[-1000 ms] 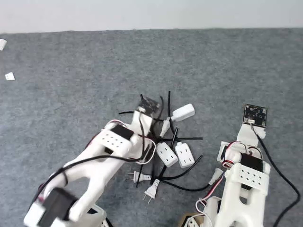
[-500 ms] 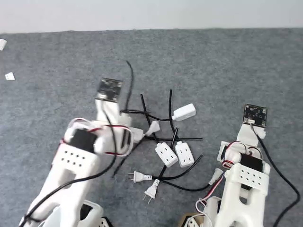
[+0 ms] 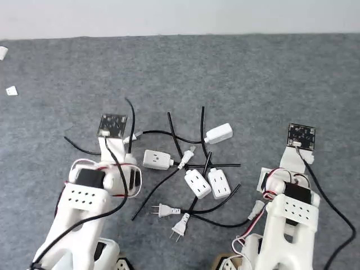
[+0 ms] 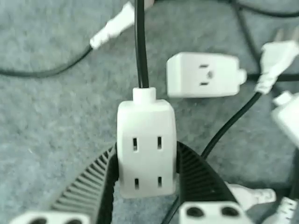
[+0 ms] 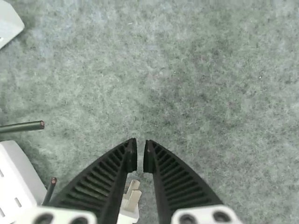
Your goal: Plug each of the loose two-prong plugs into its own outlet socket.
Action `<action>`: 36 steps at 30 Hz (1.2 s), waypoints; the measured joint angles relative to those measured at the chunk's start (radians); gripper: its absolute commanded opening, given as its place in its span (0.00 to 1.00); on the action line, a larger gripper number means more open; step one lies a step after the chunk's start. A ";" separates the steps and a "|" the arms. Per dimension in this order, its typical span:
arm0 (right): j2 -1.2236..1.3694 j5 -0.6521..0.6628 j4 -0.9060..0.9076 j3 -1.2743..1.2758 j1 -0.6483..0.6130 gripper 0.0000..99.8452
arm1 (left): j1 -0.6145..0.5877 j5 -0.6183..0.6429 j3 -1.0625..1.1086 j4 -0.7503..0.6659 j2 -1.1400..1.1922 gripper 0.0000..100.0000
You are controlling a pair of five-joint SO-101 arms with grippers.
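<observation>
Grey carpet [image 3: 270, 79] covers the table, and a tangle of white sockets and black cords lies at the centre of the high view. The left arm [image 3: 84, 202] stands at the lower left of that frame. Its left gripper [image 4: 146, 154] is clamped on a white outlet socket [image 4: 146, 140], with one ribbed black finger [image 4: 96, 179] pressed to each long side. The socket's slotted face is turned to the wrist camera, and a black cord [image 4: 139, 42] runs out of its far end. A second socket [image 4: 205, 75] lies flat on the carpet near the held one without touching it. The high view shows this second socket [image 3: 157, 160] just left of centre, with a loose plug [image 3: 187, 154] just beside its right end. Below centre a pair of sockets [image 3: 197, 183] lies side by side, and a fifth socket [image 3: 218, 133] sits at the upper right of the tangle. Two more plugs lie unplugged at the bottom centre: a near plug [image 3: 163, 211] with its prongs pointing left, and a low plug [image 3: 180, 227] with its prongs pointing down and left. The right arm [image 3: 292, 219] stands at the lower right. Its right gripper [image 5: 140, 151] hangs over bare carpet, its tips drawn almost together with a thin gap and nothing between them.
</observation>
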 measured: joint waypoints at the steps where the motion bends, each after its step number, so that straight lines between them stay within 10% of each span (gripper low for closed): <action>1: 0.000 0.000 0.000 0.000 0.000 0.05 | -0.012 0.008 0.008 -0.011 0.000 0.01; 16: 0.000 0.000 0.000 0.000 -0.002 0.05 | -0.084 0.060 0.146 -0.107 -0.002 0.02; 22: 0.000 0.000 0.000 0.000 -0.008 0.05 | -0.086 0.041 0.146 -0.109 0.009 0.17; 36: 0.000 0.000 0.000 0.000 -0.008 0.05 | -0.095 0.037 -0.021 -0.106 0.278 0.10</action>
